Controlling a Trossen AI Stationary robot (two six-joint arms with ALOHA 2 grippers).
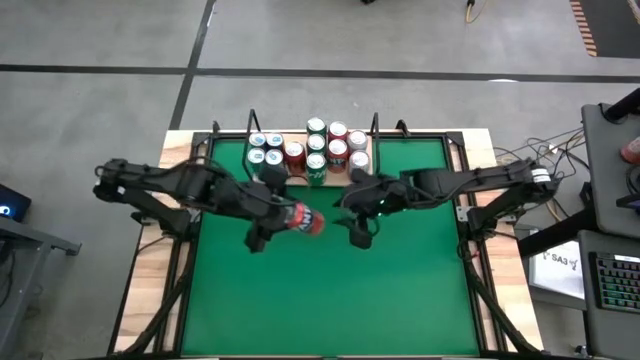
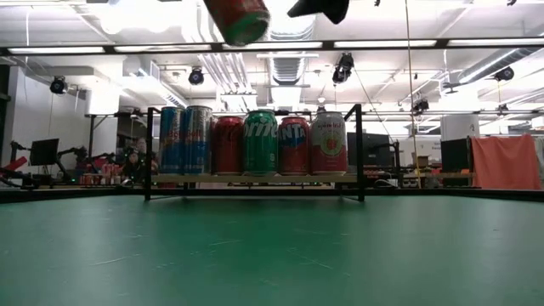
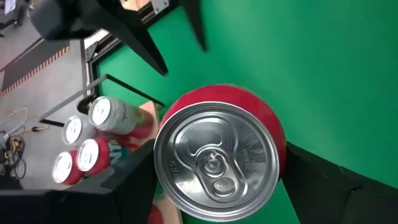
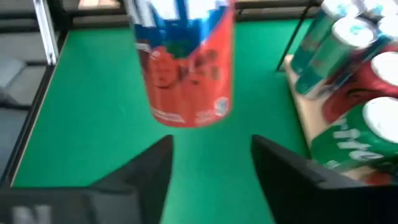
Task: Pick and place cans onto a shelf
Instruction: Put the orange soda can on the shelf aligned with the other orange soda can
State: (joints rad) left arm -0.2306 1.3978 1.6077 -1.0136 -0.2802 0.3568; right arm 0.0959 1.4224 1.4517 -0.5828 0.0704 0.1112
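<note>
At the high view's centre, the left gripper (image 1: 290, 214) grasps a red can (image 1: 305, 219) above the green table (image 1: 400, 290); the right gripper (image 1: 357, 232) stands released beside it, below the shelf (image 1: 300, 172).

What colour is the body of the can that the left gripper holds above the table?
Red, with a silver top; the can shows best in the left wrist view.
</note>
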